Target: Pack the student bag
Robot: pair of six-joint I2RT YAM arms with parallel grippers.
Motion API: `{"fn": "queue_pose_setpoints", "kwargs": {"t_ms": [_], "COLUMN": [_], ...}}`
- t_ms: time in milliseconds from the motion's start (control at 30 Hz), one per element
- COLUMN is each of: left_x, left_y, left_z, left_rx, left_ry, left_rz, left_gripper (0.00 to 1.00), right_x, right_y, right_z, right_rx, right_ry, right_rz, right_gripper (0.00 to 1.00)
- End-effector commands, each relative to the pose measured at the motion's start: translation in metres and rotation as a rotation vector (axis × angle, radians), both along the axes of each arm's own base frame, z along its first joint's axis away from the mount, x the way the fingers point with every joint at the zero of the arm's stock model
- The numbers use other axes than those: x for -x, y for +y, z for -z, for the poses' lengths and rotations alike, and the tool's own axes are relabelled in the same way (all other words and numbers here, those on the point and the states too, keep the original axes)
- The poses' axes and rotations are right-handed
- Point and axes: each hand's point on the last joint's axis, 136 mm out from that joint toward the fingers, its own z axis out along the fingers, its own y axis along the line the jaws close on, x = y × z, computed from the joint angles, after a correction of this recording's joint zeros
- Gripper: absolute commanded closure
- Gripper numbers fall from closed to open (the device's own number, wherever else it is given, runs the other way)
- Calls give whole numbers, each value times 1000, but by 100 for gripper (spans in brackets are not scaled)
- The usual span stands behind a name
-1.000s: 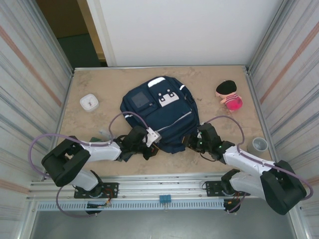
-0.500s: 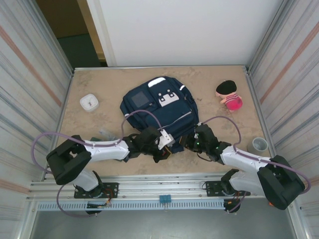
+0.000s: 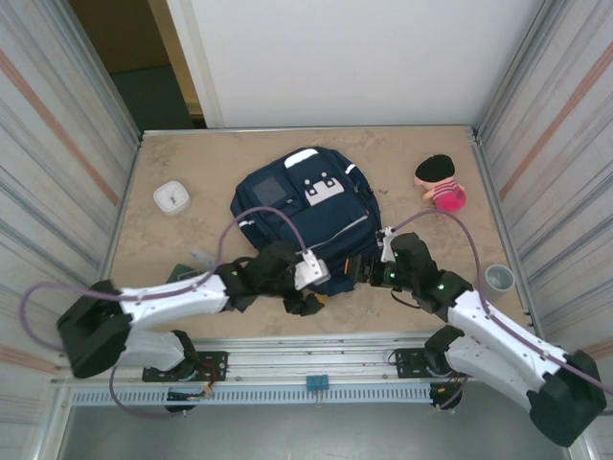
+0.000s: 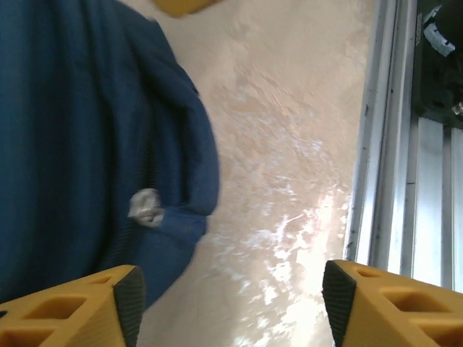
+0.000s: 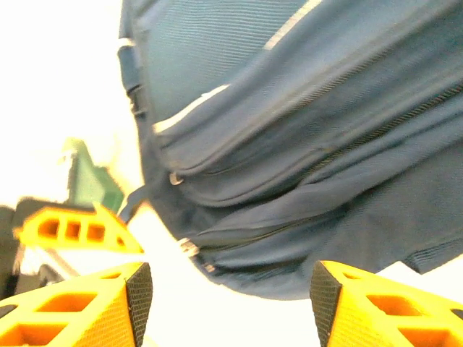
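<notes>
Student bag (image 3: 305,222) lies flat mid-table, front patches up, top edge toward the arm bases. Left gripper (image 4: 230,300) sits at the bag's near edge: fingers spread wide, nothing held, bare table under the gap, a metal zip pull (image 4: 145,206) just above the left finger. Right gripper (image 5: 230,293) is at the near-right corner, also wide apart and empty, facing the zippered side. Pink plush toy (image 3: 441,184) and small white square item (image 3: 170,197) lie well apart from the bag
</notes>
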Motion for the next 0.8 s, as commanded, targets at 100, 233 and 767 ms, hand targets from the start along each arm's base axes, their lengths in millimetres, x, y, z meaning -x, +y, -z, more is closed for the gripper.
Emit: {"fn": "queue_pose_setpoints", "kwargs": {"t_ms": [100,233,767], "left_x": [-26,-39,-65], "left_y": [48,54,20], "left_z": [2,16,46], "left_rx": [-170,-185,-135], "left_ry": [-362,-455,-331], "left_rz": [33,83,93], "left_gripper": [22,22,44], "right_x": [25,27,30], "right_y": [-10,1,11], "right_z": [4,-4,2], "right_rx": [93,61,91], "right_ry": [-27,-64,-104], "right_rz": [-95,-130,-166], "right_gripper": [39,40,41]}}
